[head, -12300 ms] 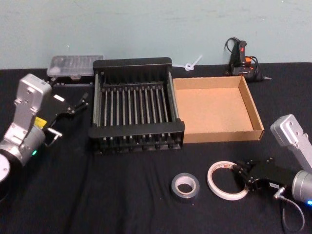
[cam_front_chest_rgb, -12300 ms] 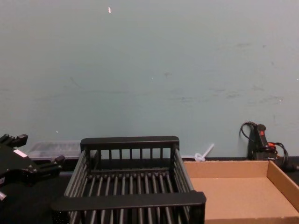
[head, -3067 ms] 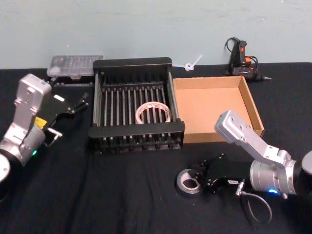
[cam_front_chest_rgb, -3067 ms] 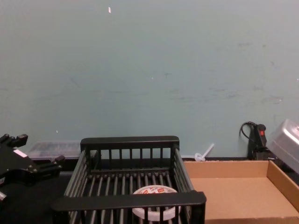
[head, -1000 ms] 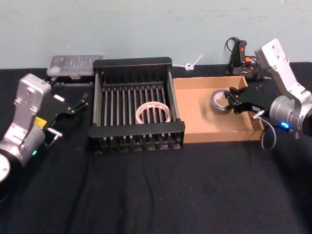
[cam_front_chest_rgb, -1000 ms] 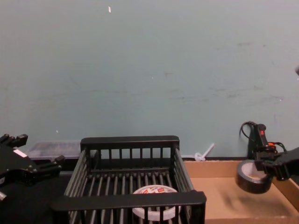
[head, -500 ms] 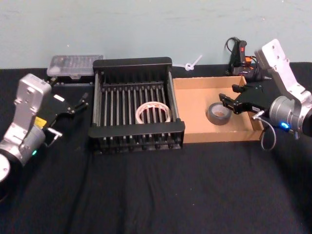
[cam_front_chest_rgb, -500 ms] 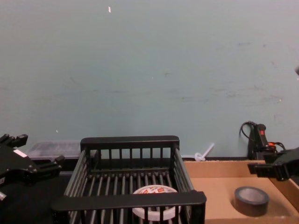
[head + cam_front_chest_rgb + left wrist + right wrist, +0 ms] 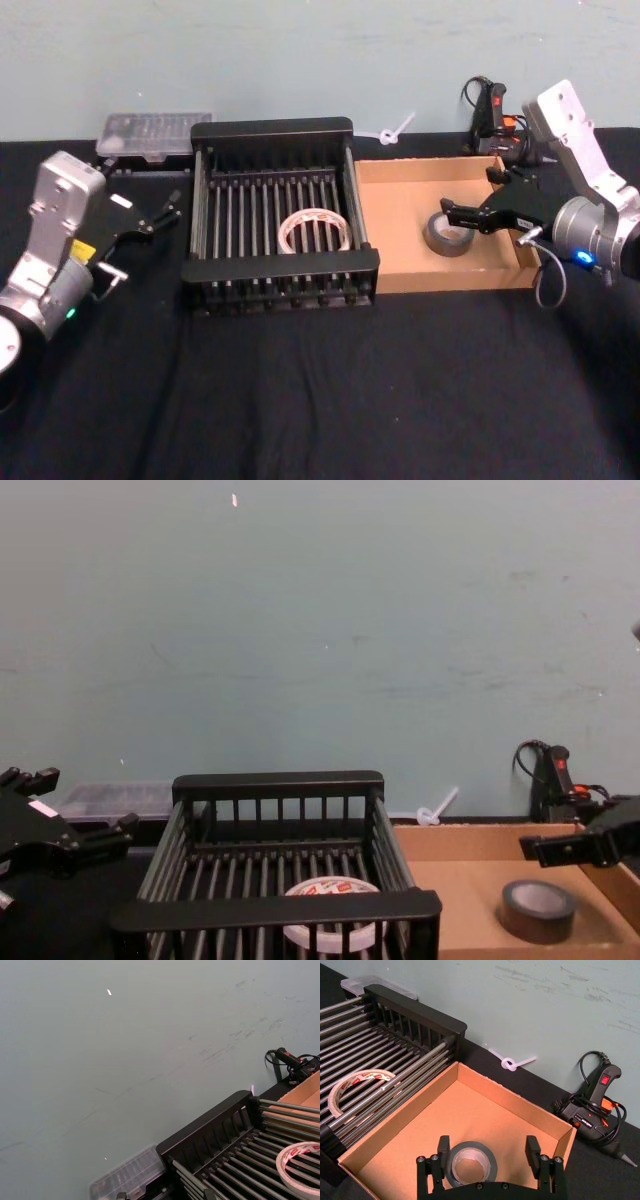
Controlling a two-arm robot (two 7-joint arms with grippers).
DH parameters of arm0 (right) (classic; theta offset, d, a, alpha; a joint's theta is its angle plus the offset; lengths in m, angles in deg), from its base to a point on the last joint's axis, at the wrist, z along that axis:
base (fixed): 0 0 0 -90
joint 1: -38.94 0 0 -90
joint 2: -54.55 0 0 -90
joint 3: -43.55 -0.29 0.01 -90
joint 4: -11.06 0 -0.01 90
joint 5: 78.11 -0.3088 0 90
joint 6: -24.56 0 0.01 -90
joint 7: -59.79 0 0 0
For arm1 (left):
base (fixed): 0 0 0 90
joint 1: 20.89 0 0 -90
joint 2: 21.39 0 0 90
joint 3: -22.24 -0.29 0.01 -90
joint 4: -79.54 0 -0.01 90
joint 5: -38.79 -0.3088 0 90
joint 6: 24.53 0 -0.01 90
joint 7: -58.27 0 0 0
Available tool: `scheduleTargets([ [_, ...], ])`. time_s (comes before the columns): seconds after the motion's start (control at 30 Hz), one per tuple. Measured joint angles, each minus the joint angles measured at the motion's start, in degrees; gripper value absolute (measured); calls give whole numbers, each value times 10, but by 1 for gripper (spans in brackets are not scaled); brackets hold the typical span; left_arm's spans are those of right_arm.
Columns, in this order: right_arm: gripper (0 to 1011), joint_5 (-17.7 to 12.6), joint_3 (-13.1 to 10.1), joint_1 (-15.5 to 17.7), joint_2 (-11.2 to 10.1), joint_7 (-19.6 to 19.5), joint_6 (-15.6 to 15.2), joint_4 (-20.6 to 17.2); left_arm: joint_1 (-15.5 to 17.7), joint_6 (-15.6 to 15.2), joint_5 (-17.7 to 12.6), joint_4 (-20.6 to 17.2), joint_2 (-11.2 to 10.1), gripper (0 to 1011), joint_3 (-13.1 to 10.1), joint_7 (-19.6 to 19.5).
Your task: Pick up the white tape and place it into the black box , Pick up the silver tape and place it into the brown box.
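Observation:
The silver tape (image 9: 446, 236) lies flat on the floor of the brown box (image 9: 455, 276), near the middle of its width. My right gripper (image 9: 468, 192) hovers just above it, open, with its fingers spread wider than the roll (image 9: 487, 1160) and apart from it. The white tape (image 9: 314, 231) rests on the barred bottom of the black box (image 9: 280, 265), which stands left of the brown box. In the chest view the white tape (image 9: 330, 888) shows behind the crate's front rim and the silver tape (image 9: 537, 910) sits low at the right. My left gripper (image 9: 165, 210) is parked left of the crate, open.
A clear plastic case (image 9: 155, 135) lies behind the crate at the far left. A black glue gun with cable (image 9: 495, 115) and a white zip tie (image 9: 392, 130) lie behind the brown box by the wall. Bare black cloth covers the table's front half.
My right gripper opened over the brown box. The silver tape left it and dropped onto the box floor, where it now lies flat. The left arm stayed still.

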Motion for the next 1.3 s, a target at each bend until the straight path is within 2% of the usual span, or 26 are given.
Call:
scheduleTargets([
  [0.07, 997, 0, 0, 0, 0, 0, 0, 0, 0, 0, 0, 0, 0, 1001, 0, 0],
  [0.23, 1002, 0, -1, 1, 1, -1, 1, -1, 0, 0, 0, 0, 0, 1001, 0, 0],
  [0.4, 1002, -1, -24, 15, 12, -20, 17, -11, 0, 0, 0, 0, 0, 1001, 0, 0],
  [0.5, 1002, 4, -40, 30, 22, -48, 49, -21, 0, 0, 0, 0, 0, 1002, 0, 0],
  [0.63, 1002, 27, -55, 55, 38, -90, 113, -26, 0, 0, 0, 0, 0, 1001, 0, 0],
  [0.83, 1002, 69, -55, 81, 46, -126, 169, -27, 0, 0, 0, 0, 0, 1001, 0, 0],
  [1.1, 1003, 114, -53, 107, 53, -160, 219, -18, 0, 0, 0, 0, 0, 1001, 0, 0],
  [1.3, 1002, 128, -59, 116, 60, -171, 229, -10, 0, 0, 0, 0, 0, 1001, 0, 0],
])
